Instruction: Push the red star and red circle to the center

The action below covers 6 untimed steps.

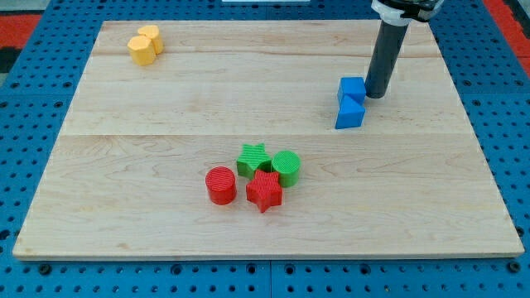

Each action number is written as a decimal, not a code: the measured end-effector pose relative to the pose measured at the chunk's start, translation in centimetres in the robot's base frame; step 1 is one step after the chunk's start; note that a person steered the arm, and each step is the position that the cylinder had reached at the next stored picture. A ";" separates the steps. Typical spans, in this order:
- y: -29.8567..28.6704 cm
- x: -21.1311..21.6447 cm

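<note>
The red star (264, 190) lies at the view's lower middle, touching the green star (252, 159) and the green circle (286, 167) above it. The red circle (221, 185) stands just to the left of the red star, close beside it. My tip (377, 95) is at the view's upper right, right beside the upper of two blue blocks (351, 102), far from the red blocks.
Two yellow blocks (145, 45) sit together at the view's upper left. The wooden board (166, 108) lies on a blue pegboard with red mats at the corners.
</note>
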State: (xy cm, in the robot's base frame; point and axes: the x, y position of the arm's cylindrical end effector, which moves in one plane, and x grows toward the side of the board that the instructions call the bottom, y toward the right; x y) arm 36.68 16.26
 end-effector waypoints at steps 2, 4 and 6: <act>3.0 8.7; 2.6 16.5; -0.1 19.5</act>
State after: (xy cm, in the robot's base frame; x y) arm 56.13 16.20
